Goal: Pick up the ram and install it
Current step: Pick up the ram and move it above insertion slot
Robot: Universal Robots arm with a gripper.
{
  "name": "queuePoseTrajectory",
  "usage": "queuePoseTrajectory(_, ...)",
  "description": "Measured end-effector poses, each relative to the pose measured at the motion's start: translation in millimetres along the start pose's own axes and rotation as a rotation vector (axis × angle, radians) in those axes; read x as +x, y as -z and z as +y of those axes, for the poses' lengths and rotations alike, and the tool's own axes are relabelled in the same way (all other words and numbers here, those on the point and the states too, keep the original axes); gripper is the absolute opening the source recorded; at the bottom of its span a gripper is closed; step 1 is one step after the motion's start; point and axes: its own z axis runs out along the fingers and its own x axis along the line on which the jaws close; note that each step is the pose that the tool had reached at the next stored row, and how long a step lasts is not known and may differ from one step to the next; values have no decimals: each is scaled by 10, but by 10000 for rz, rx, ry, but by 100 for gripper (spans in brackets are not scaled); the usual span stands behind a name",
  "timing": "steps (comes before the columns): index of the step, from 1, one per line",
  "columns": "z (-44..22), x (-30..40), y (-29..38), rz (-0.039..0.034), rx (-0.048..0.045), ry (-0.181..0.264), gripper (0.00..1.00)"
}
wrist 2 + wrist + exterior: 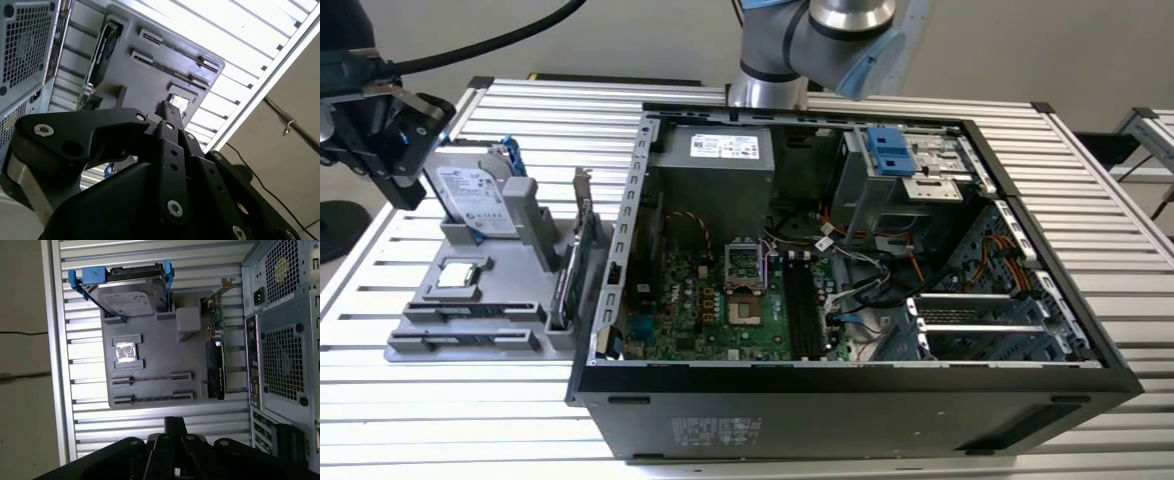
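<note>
Gripper: fingertips pressed together with nothing between them (both wrist views agree). In the exterior view it hangs at the upper left of the frame, near the hard drive.
Ram: a thin dark stick on edge in a slot of the grey holder, lower left of the exterior frame. It is just beside the processor chip and well apart from the gripper.
Neighbouring slot: a second stick of the same look, nearer the frame's bottom edge.
Hard drive: silver in a blue frame, propped tilted at the holder's far end.
Expansion card: on edge along the holder's side nearest the computer case.
Computer case: lying open on the slatted table, motherboard exposed (centre of the frame).
</note>
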Motion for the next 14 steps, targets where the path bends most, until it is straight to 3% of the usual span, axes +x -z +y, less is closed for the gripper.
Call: queuePoseTrajectory(14,-1,10,-1,-34,-22,-775,0)
